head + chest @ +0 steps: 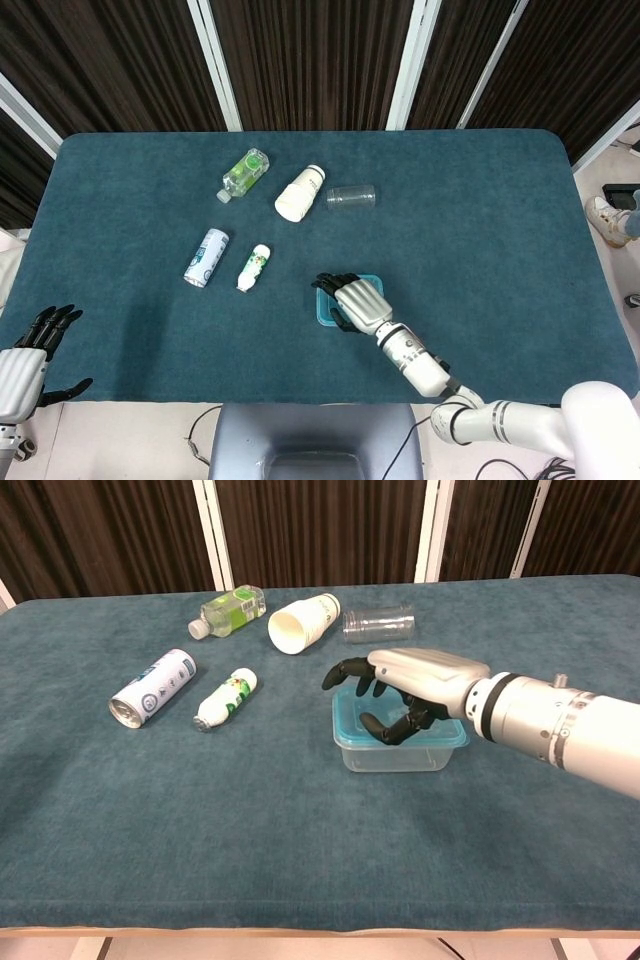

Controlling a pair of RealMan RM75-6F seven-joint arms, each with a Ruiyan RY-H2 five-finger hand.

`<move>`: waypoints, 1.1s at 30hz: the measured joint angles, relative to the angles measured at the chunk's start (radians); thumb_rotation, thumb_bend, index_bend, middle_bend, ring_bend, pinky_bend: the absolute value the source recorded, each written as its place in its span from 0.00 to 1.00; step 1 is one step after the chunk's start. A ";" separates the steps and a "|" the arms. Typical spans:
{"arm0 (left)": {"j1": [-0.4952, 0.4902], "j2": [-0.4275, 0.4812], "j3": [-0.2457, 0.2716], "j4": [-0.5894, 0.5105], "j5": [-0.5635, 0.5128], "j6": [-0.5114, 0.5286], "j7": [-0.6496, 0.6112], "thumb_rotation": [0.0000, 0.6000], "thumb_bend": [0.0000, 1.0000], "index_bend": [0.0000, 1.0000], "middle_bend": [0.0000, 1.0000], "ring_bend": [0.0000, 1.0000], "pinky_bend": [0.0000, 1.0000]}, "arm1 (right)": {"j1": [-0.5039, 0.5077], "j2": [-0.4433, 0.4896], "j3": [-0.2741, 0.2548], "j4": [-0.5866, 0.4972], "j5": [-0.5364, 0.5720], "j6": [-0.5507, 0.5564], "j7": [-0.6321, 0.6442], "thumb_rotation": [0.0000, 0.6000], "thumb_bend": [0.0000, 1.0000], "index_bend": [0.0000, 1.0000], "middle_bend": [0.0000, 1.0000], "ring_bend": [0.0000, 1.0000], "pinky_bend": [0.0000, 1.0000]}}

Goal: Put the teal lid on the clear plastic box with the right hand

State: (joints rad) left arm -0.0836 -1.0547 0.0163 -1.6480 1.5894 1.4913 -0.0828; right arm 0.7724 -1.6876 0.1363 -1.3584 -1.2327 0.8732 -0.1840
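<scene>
The clear plastic box (400, 757) stands near the table's front middle with the teal lid (346, 736) lying flat on its rim. In the head view parts of the lid's edge (322, 303) show around the hand. My right hand (416, 676) (360, 300) is spread palm-down over the lid, and its dark fingertips (385, 730) curl down onto the lid's top. It grips nothing. My left hand (22, 362) hangs off the front left corner of the table, fingers apart and empty.
Behind the box lie a clear plastic cup (378, 623), a paper cup (303, 623) and a green bottle (230, 608). To the left lie a small white bottle (227, 698) and a can (152, 687). A teal cloth covers the table (300, 850).
</scene>
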 measured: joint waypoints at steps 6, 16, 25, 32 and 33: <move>0.000 0.000 0.000 -0.001 0.000 -0.001 0.001 1.00 0.37 0.14 0.09 0.06 0.32 | -0.003 0.000 -0.003 0.011 -0.007 -0.005 0.017 1.00 0.42 0.31 0.26 0.27 0.38; 0.000 -0.002 -0.001 0.000 0.001 0.001 0.003 1.00 0.37 0.15 0.09 0.06 0.32 | -0.020 0.020 0.000 -0.025 -0.073 0.063 0.053 1.00 0.42 0.31 0.26 0.27 0.38; 0.000 -0.002 -0.002 -0.001 -0.003 0.000 0.005 1.00 0.37 0.15 0.09 0.06 0.32 | -0.052 0.081 -0.019 -0.111 -0.168 0.144 0.075 1.00 0.42 0.31 0.26 0.27 0.38; -0.001 -0.001 -0.001 -0.003 -0.003 -0.003 0.004 1.00 0.37 0.14 0.10 0.06 0.32 | -0.063 0.150 -0.073 -0.187 -0.217 0.122 0.090 1.00 0.42 0.31 0.26 0.27 0.38; -0.001 -0.001 -0.001 -0.003 -0.002 -0.002 0.005 1.00 0.37 0.15 0.10 0.06 0.32 | -0.063 0.153 -0.078 -0.190 -0.219 0.116 0.089 1.00 0.42 0.31 0.26 0.27 0.38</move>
State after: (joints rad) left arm -0.0844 -1.0561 0.0152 -1.6505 1.5872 1.4889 -0.0779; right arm 0.7090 -1.5349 0.0580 -1.5486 -1.4519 0.9897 -0.0949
